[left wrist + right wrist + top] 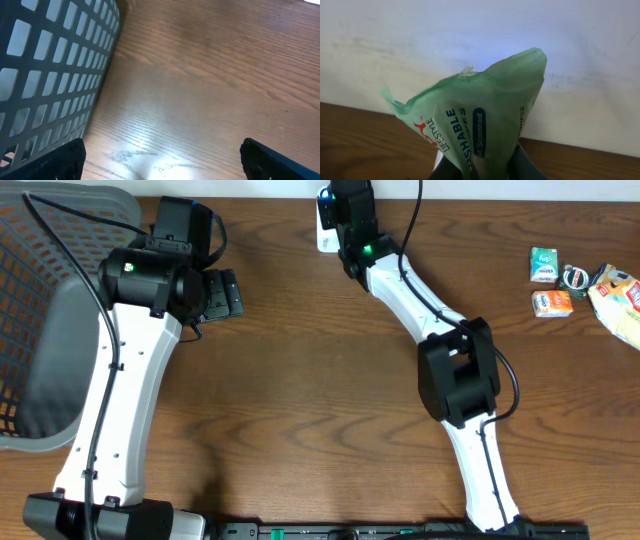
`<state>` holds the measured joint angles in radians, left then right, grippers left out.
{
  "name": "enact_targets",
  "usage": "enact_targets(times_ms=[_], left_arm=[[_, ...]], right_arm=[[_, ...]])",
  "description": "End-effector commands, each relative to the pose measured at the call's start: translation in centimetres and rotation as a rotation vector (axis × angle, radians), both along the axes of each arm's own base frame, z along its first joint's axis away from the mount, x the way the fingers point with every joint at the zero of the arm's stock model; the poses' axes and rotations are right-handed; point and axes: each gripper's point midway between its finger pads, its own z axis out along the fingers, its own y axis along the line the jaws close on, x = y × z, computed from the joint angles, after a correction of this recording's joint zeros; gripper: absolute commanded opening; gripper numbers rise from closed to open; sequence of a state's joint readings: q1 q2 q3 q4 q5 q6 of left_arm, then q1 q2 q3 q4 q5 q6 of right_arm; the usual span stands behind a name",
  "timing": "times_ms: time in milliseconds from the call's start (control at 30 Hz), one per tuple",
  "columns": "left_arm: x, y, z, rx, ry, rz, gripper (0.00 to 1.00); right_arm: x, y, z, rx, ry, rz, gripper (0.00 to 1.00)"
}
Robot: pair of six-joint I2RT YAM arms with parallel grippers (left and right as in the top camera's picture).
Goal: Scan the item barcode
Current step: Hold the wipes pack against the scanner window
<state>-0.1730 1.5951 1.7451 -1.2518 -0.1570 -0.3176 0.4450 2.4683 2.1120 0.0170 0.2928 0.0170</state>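
Pinched narrow on the green wipes pack, whose long axis points at the far wall, the right gripper holds it at the table's far edge, just right of the white, blue-lit device, likely the scanner; the left gripper gapes empty, well apart.

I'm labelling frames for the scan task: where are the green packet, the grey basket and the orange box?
green packet (485,112), right wrist view, printed front.
grey basket (50,65), left wrist view, mesh wall.
orange box (552,303), overhead view, top face.
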Motion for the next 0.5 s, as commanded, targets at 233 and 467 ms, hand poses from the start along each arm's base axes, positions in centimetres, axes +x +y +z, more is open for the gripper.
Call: enact_targets(times_ms=[233, 467], left_arm=[[-0.1, 0.3, 0.0, 0.008, 0.000, 0.014, 0.98], [-0.1, 0.3, 0.0, 0.008, 0.000, 0.014, 0.98]], right_arm=[[0.4, 0.3, -2.9, 0.007, 0.040, -0.001, 0.05], [0.6, -0.5, -2.2, 0.004, 0.021, -0.035, 0.03]])
